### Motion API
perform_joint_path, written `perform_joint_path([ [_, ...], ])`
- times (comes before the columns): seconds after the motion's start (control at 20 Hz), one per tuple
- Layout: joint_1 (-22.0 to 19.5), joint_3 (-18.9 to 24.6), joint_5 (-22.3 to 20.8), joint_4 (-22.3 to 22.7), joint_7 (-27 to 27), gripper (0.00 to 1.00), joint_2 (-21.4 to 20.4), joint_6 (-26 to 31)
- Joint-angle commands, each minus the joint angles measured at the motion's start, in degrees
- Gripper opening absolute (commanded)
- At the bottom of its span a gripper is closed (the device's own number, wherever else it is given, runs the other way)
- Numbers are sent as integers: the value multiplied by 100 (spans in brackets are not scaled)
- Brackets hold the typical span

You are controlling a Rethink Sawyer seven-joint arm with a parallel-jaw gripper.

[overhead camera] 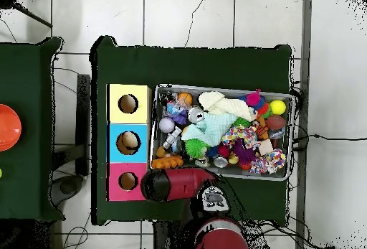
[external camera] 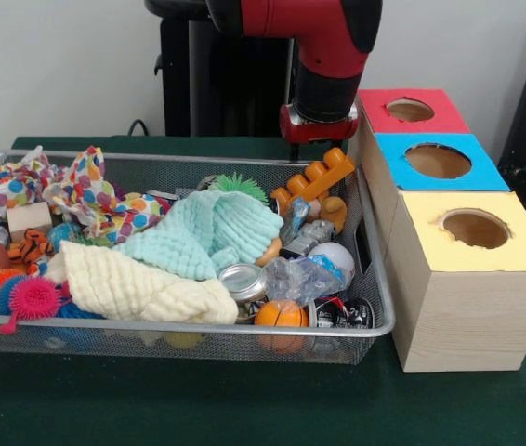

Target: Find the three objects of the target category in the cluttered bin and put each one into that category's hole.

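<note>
Though filling the top of the front view, shows only the red and black arm (external camera: 323, 56) ending in a red collar above the bin's far rim; cannot tell whether the claw is released or clenched, nor whether it holds or touches anything. Below it sits the bin (external camera: 77, 336), a silver wire-mesh basket on the green table (external camera: 244, 409), heaped with clutter. Holds a crushed clear plastic bottle (external camera: 302, 277) with blue print at the right end, touching a shiny metal can (external camera: 243, 281) on its left and lying just in front of a white ball (external camera: 335, 255). Covers the middle with a mint cloth (external camera: 209, 232) and a cream cloth (external camera: 142, 288). Beside the bin's right wall stand three boxes with round holes: the yellow box (external camera: 472, 279) nearest, then the blue box (external camera: 440, 163), then the red box (external camera: 407, 111).

Seen from overhead, places the arm's red elbow (overhead camera: 179, 185) just outside the bin's (overhead camera: 289, 176) long lower edge, beside the red box (overhead camera: 127, 181). Hides the claw here too. Lines up the yellow box (overhead camera: 127, 103), blue box (overhead camera: 127, 142) and red box along the bin's left end. Too small to pick out the bottle among the clutter.
</note>
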Motion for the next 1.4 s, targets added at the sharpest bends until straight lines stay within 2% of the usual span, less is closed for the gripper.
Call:
perform_joint_path([
  [0.05, -227, 582, 267, -926, 322, 100, 137, 955],
  [0.5, -408, 750, 222, -1181, 226, 100, 179, 1343],
  [0.9, -461, 817, 124, -1333, 248, 100, 260, 1406],
  [1.2, -315, 640, -13, -922, 665, 100, 374, 582],
  [1.4, -70, 408, -126, -185, 1172, 100, 388, -280],
])
